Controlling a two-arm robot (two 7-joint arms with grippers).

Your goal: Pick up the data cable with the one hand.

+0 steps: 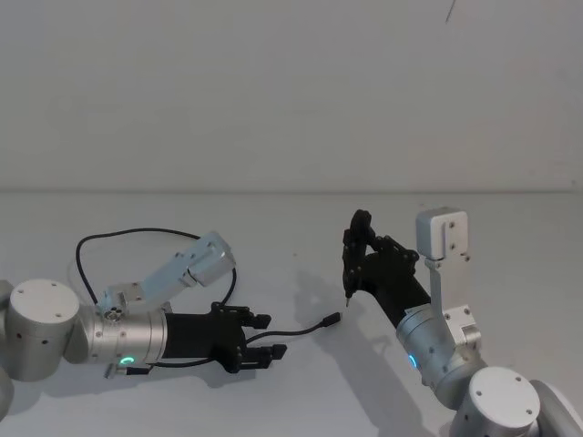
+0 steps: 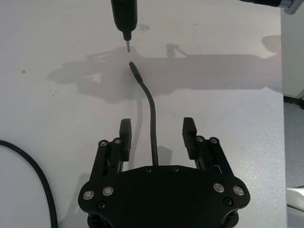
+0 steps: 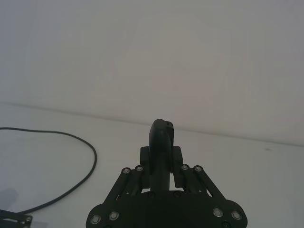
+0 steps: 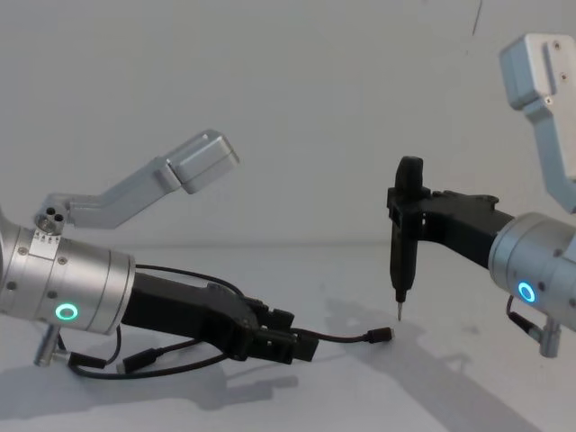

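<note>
The left gripper (image 2: 157, 132) sits low over the worktop (image 1: 273, 228), near its front left side. Its two fingers (image 2: 125, 137) are wide apart and hold nothing. The data cable (image 2: 152, 107) runs straight between them, the same way the fingers point. Its plug (image 2: 134, 70) pokes out toward the middle of the worktop, and the rest loops back to the left. This arm is the near one; I think it only needs to squeeze. The right gripper (image 4: 409, 211) is up high, pinching a black pen tool (image 4: 399, 270), tip down near the plug.
</note>
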